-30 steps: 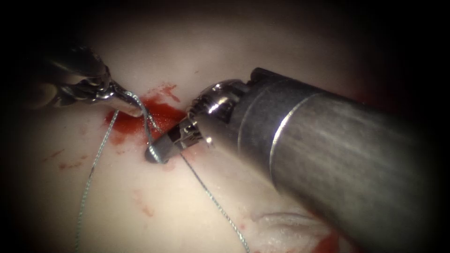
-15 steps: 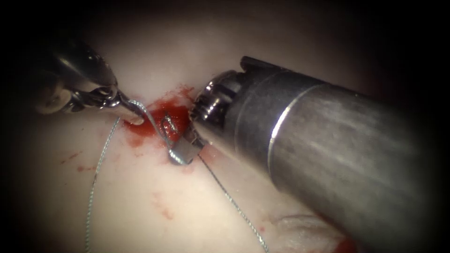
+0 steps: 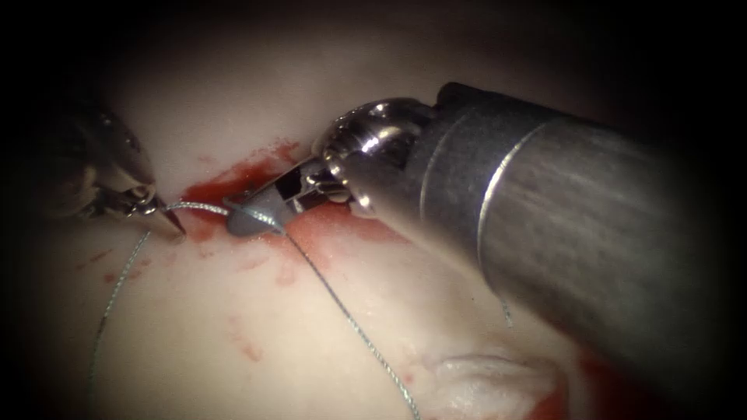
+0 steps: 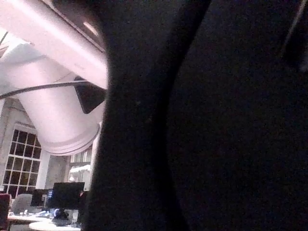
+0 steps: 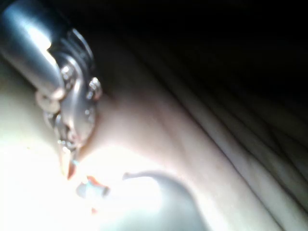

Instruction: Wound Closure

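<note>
In the endoscope view the left tool (image 3: 173, 225) comes in from the left, its thin jaws shut on the thread (image 3: 204, 207). From that tip one strand drops to the lower left. The other runs taut and level to the right tool (image 3: 247, 218). Its jaws lie closed over the red fluid (image 3: 233, 180) with the thread caught at their tip. From there the thread (image 3: 350, 320) slants down to the right across the tissue (image 3: 233, 327). In the right wrist view the left tool (image 5: 67, 166) points its tip at brightly lit tissue.
The right tool's thick shaft (image 3: 591, 249) covers much of the right side of the endoscope view. A pale raised edge of the cut (image 3: 490, 375) with more red fluid (image 3: 545, 404) lies at the lower right. Faint red smears (image 3: 109, 268) mark the tissue on the left.
The left tool has drawn back to the left, pulling its strand level and taut. The right tool's jaws have swung up and to the left, onto the red patch.
</note>
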Robot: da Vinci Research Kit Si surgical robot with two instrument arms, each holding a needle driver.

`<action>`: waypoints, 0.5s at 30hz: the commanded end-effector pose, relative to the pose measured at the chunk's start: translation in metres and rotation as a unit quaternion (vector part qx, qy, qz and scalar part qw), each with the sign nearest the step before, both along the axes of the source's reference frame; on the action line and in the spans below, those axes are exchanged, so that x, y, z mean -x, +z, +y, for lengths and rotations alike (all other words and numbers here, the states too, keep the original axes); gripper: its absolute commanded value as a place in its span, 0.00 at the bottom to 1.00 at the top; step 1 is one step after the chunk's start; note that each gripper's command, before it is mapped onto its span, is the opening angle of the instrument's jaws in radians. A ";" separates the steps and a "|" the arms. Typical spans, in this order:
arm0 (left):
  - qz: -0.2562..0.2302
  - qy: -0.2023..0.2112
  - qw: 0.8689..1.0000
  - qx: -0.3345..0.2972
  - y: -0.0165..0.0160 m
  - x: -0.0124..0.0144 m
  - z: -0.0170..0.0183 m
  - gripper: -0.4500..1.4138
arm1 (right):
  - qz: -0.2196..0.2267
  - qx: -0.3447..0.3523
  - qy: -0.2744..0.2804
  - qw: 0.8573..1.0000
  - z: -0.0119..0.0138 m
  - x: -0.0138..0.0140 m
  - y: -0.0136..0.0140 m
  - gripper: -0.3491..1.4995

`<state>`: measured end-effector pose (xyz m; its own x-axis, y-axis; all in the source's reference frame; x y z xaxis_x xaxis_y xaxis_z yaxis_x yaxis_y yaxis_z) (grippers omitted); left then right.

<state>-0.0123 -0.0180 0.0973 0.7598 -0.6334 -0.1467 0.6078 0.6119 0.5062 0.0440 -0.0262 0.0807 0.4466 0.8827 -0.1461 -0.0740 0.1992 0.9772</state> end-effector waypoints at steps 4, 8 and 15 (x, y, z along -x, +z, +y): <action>0.006 -0.008 1.000 0.007 0.0004 0.0006 0.0013 0.00 | 0.031 -0.048 0.005 0.998 0.0016 -0.0003 0.0001 0.00; 0.008 -0.017 1.000 0.010 0.0006 0.0008 0.0018 0.00 | 0.034 -0.057 -0.012 0.998 0.0013 -0.0005 -0.0001 0.00; 0.004 -0.029 0.999 0.016 0.0009 0.0019 0.0018 0.00 | 0.032 -0.076 -0.026 0.996 0.0008 -0.0012 -0.0002 0.00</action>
